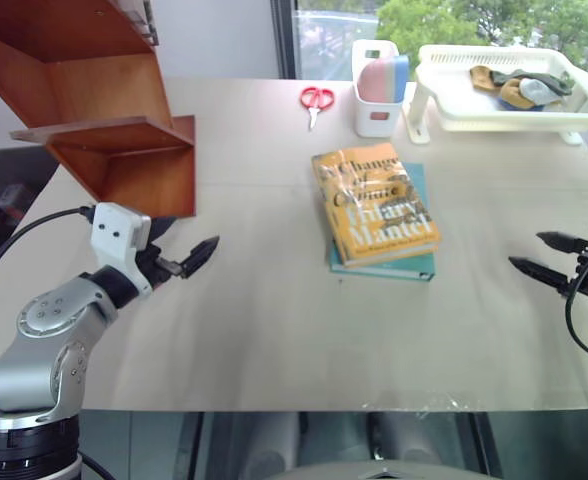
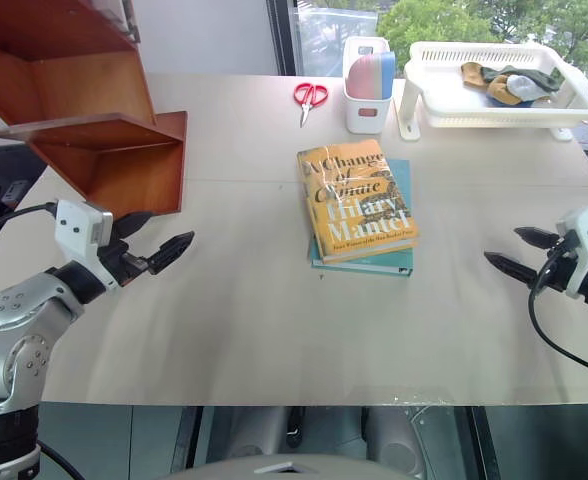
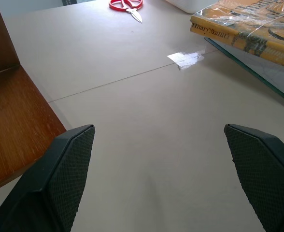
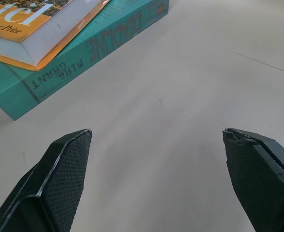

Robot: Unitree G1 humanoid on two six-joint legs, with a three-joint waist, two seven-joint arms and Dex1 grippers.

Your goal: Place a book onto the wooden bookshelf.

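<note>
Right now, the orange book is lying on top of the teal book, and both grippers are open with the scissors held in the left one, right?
Not quite. The left gripper holds nothing; the scissors lie on the table, as the left eye view shows. The orange book does lie on the teal book, and the right gripper is open too.

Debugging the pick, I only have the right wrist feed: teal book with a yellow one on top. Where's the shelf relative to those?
Observer: The wooden bookshelf stands at the table's far left corner, well left of the book.
Operator: Is the left tool holding anything?
Observer: No. The left tool is open and empty, over bare table just in front of the shelf.
Operator: Anything behind the stack?
Observer: Red scissors, a white holder and a white tray line the far edge.
Operator: Right tool?
Observer: The right tool is open, right of the stack, touching nothing.
</note>
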